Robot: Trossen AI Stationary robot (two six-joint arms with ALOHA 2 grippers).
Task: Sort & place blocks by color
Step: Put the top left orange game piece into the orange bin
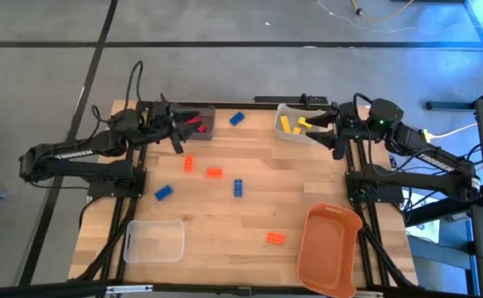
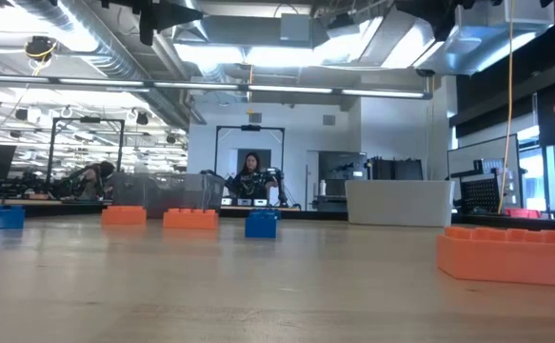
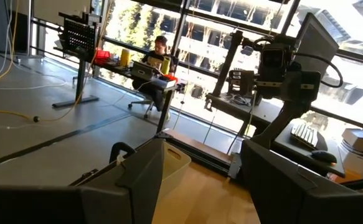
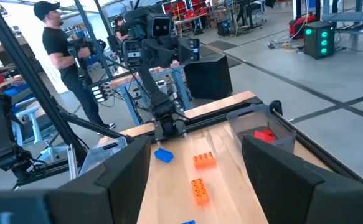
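High view | left tool [image 1: 177, 124] released above dark bin [image 1: 198, 121] at 11 o'clock | right tool [image 1: 321, 128] released by yellow-block bin [image 1: 291, 132] at 1 o'clock | blocks [image 1: 214, 172] scattered mid-table [image 1: 249, 207]

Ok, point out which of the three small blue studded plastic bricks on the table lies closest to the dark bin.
The blue brick just right of the dark bin, at the table's far edge; the other two sit mid-table.

Open tabletop [image 1: 249, 219] among scattered blocks [image 1: 214, 173]

Wooden table [image 1: 224, 215], 4 bins [image 1: 154, 240], scattered blocks [image 1: 214, 172]
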